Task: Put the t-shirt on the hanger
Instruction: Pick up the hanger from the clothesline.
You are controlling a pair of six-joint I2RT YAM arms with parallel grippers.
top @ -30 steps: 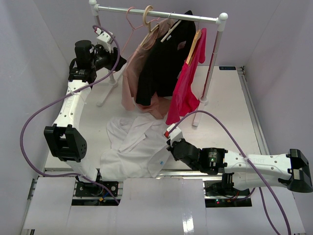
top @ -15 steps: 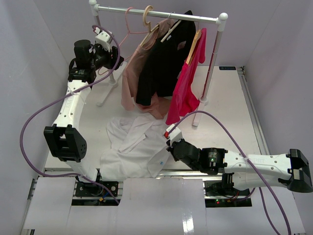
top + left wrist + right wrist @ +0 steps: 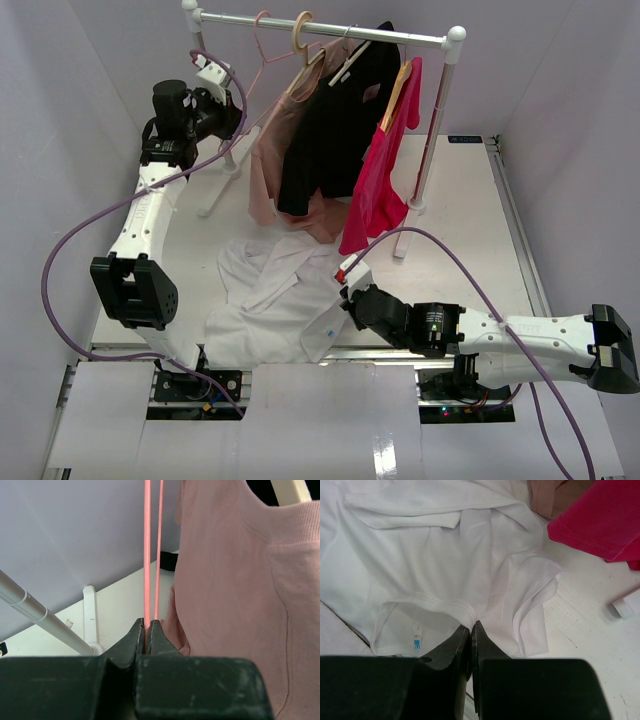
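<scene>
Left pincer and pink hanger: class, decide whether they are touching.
Touching. The left wrist view shows the left pincer shut on the hanger, the thin pink wire pinched between its fingertips.

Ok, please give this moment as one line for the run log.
left gripper: shut on hanger | right gripper: shut on t-shirt neckline | hanger: hooked on rail | t-shirt: crumpled on table

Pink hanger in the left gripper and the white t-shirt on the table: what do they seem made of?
Thin pink wire hanger: looks like slim metal wire with a smooth pink coating, or plastic; two narrow, even strands rise from the shut left gripper. White t-shirt: thin, matte, soft fabric, probably cotton-like knit; it lies in loose folds, with a stitched hem.
</scene>
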